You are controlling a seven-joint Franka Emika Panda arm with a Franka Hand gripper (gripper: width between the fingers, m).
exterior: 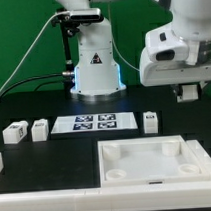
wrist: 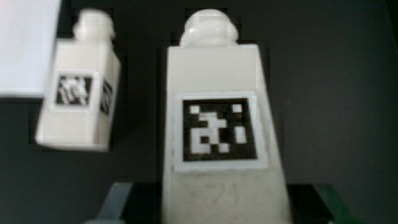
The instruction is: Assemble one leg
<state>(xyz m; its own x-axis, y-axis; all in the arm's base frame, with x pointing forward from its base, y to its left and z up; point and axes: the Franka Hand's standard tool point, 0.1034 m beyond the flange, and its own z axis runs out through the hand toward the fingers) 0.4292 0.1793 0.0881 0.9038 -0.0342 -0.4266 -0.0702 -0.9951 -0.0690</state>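
Note:
In the wrist view a white leg (wrist: 217,110) with a black-and-white tag fills the middle, its rounded peg pointing away from the hand. My gripper (wrist: 222,203) is shut on its near end, a dark finger (wrist: 125,200) on either side. A second leg (wrist: 80,95) lies on the black table beside it and further off. In the exterior view the gripper (exterior: 190,90) hangs above the table at the exterior view's right, and the held leg shows as a white block just below it. One leg (exterior: 151,121) lies below and to the left of the gripper, and two more legs (exterior: 13,131) (exterior: 39,130) lie at the exterior view's left.
The large white square panel (exterior: 145,141) with corner sockets lies at the front right. The marker board (exterior: 94,121) lies mid-table before the robot base (exterior: 95,64). A long white bar (exterior: 59,204) runs along the front edge. A white corner (wrist: 27,40) shows in the wrist view.

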